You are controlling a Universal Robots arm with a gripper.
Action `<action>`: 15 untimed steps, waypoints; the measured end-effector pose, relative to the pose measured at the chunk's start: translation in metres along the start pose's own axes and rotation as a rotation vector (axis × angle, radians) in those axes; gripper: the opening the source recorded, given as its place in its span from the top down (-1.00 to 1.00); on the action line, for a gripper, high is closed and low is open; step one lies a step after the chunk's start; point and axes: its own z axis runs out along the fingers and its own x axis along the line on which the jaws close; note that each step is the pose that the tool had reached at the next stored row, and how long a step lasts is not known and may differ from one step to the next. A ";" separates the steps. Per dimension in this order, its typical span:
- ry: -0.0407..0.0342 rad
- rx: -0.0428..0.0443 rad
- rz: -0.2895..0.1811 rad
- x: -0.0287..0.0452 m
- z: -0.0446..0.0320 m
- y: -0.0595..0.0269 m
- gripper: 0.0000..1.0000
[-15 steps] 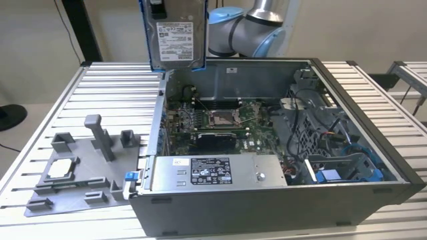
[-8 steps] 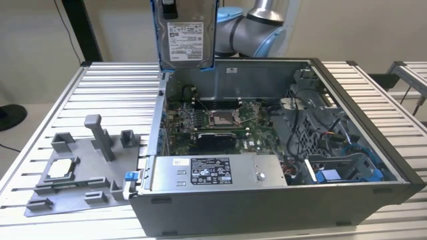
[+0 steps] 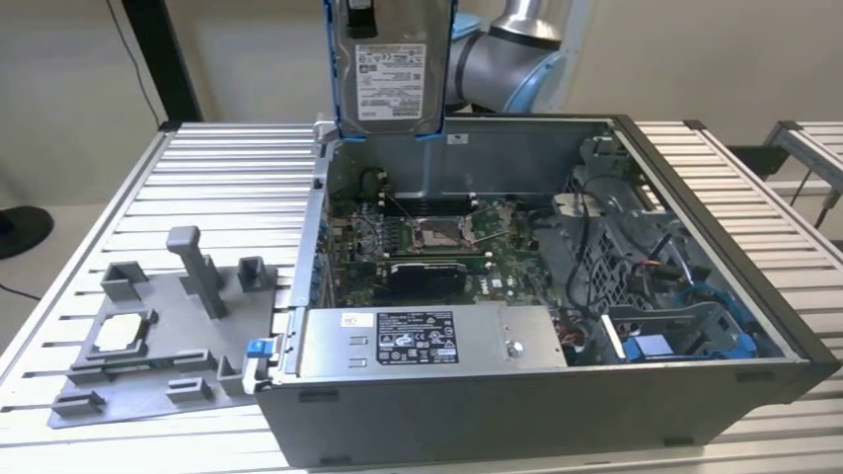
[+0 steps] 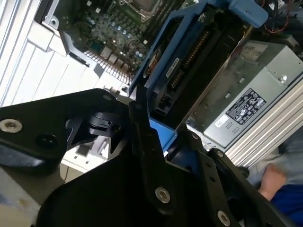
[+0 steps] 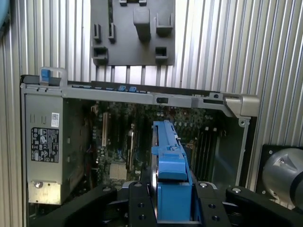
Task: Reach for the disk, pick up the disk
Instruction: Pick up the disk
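The disk (image 3: 391, 84), a silver-grey drive with a white label in a blue carrier frame, hangs upright above the back wall of the open computer case (image 3: 712, 395). My gripper (image 5: 173, 205) is shut on it, its black fingers (image 5: 138, 205) clamping the blue frame on both sides. In the first wrist view the disk (image 5: 169, 156) shows edge-on over the motherboard. From the second wrist view the disk (image 4: 189, 61) points away from the gripper (image 4: 161, 137), with its connector side in sight.
Inside the case are the motherboard (image 3: 421, 237), a silver power-supply box (image 3: 421, 341) and a blue bracket (image 3: 652, 346). A grey fixture plate (image 3: 145, 336) lies on the slatted table (image 3: 224, 178) at the exterior view's left. A person's hand (image 4: 272, 182) shows beside the case.
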 end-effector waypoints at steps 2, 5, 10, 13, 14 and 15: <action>0.0001 -0.0001 0.000 0.0003 0.0003 -0.0051 1.00; 0.0000 0.0000 0.000 0.0007 0.0009 -0.0128 1.00; 0.0001 -0.0001 0.000 0.0014 0.0018 -0.0263 1.00; 0.0001 -0.0001 0.000 0.0019 0.0023 -0.0341 1.00; 0.0001 -0.0001 0.000 0.0020 0.0025 -0.0364 1.00; 0.0000 0.0000 0.000 0.0021 0.0027 -0.0390 1.00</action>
